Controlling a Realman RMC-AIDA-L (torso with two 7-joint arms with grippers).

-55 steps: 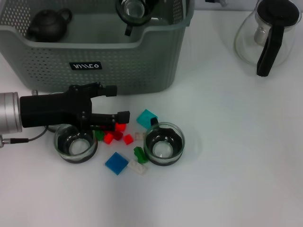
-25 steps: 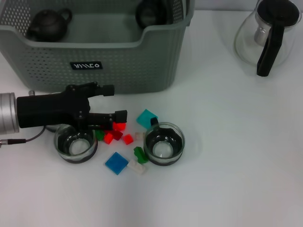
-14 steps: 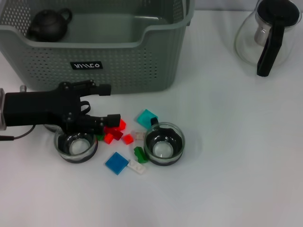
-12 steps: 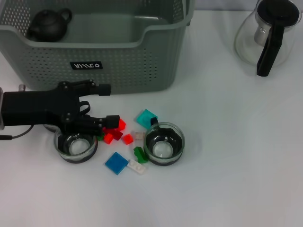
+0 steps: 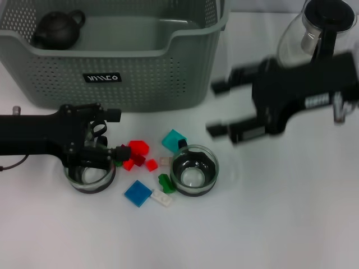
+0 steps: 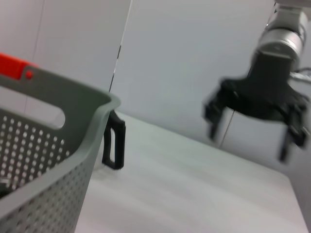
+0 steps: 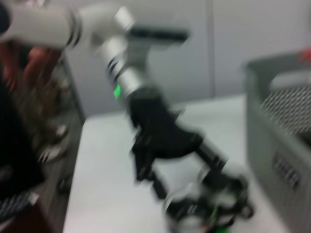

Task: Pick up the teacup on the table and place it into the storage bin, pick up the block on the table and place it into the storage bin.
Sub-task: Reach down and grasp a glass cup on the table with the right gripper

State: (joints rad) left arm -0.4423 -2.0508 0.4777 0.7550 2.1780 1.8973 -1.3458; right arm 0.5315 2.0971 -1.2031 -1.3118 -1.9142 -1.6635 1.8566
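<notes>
The storage bin fills the upper left of the head view, and the right gripper, jaws wide, has swept in toward the centre teacup while the left gripper, also spread, has pulled back from the red block.

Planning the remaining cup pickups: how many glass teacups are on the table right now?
3. Two glass teacups sit under the left tool, left of the blocks; the other teacup stands right of the blocks, below the right tool. None shows inside the storage bin.
</notes>
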